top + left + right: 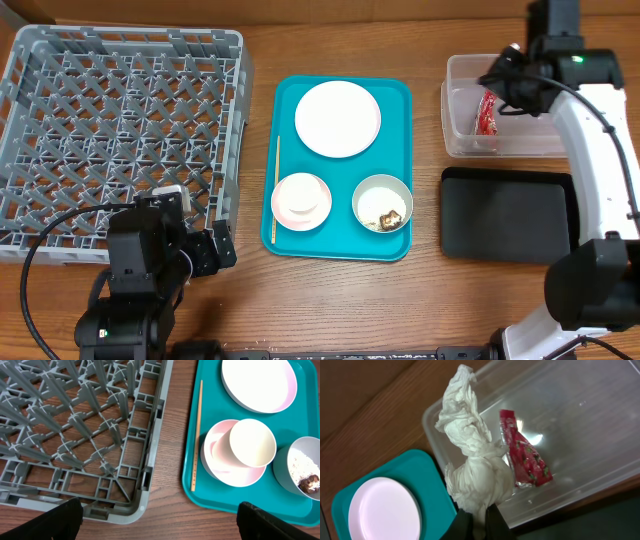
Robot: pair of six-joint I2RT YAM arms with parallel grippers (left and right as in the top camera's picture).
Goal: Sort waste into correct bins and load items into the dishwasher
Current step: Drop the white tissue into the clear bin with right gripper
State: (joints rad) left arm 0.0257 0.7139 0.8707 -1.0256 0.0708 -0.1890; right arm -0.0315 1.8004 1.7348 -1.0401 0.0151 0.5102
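While the big grey dish rack [120, 130] fills the upper left of the overhead view, with the left gripper [160, 507] spread wide and empty off its lower right corner, the coming move belongs to the arm at the upper right. There the clear tub [580, 415] lies under the right gripper [479, 519], whose jaws are pinched on the crumpled white tissue [470, 455]. In the right wrist view the tissue's long axis runs from the fingertips at bottom centre toward the top, along the tub's left wall, so part may overhang the rim. The red snack wrapper [525, 457] lies inside, just right of it.
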